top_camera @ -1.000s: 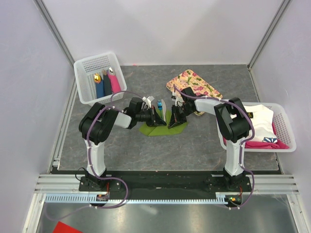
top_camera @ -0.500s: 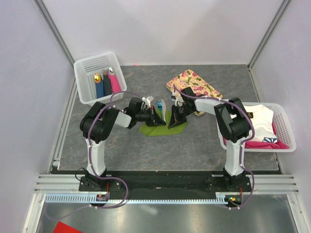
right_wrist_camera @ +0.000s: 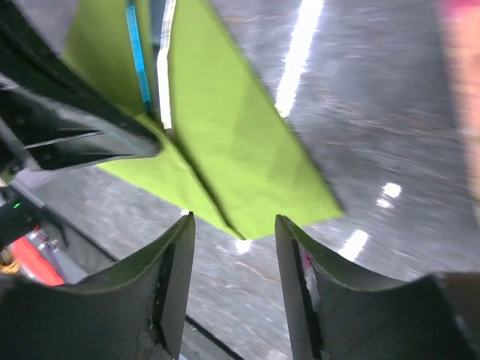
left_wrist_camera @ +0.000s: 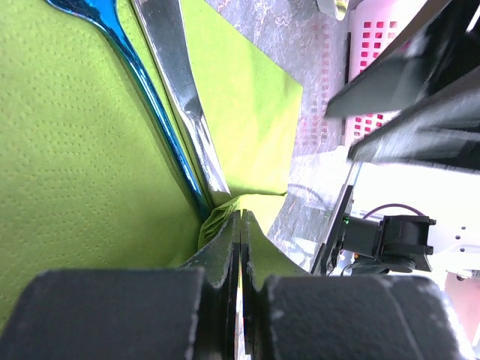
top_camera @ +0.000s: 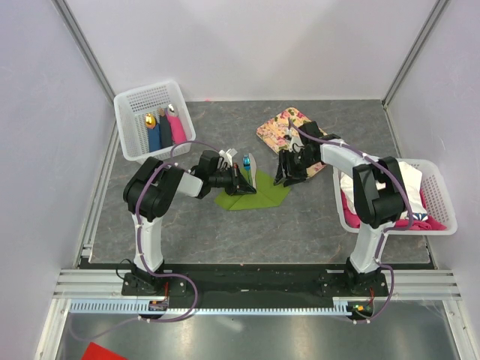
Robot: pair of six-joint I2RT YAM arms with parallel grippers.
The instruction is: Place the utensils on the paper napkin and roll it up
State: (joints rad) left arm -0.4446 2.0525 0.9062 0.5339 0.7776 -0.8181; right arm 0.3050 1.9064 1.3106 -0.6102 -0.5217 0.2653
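The olive-green paper napkin (top_camera: 264, 195) lies mid-table, its front corner folded back over the utensils' ends. On it lie the utensils, a bright blue one (top_camera: 246, 160) and a silvery one (top_camera: 252, 167), side by side. My left gripper (top_camera: 241, 181) is shut on the napkin's folded-over front corner. In the left wrist view that fold bunches at the closed tips (left_wrist_camera: 240, 216), below the blue (left_wrist_camera: 150, 105) and silvery (left_wrist_camera: 180, 82) handles on the napkin (left_wrist_camera: 75, 150). My right gripper (top_camera: 286, 177) stands open just right of the napkin. In the right wrist view its tips (right_wrist_camera: 234, 219) frame the corner of the flat napkin (right_wrist_camera: 240, 157), holding nothing.
A pink-flowered tray (top_camera: 279, 124) lies behind the right gripper. A white basket (top_camera: 139, 97) at the back left holds dark blue and pink bundles (top_camera: 161, 131). Another white basket (top_camera: 444, 206) on the right holds white and pink cloths.
The right gripper has opened, let go of the napkin's right side and drawn back to the right. That side of the napkin now lies flat. The left arm has not moved.
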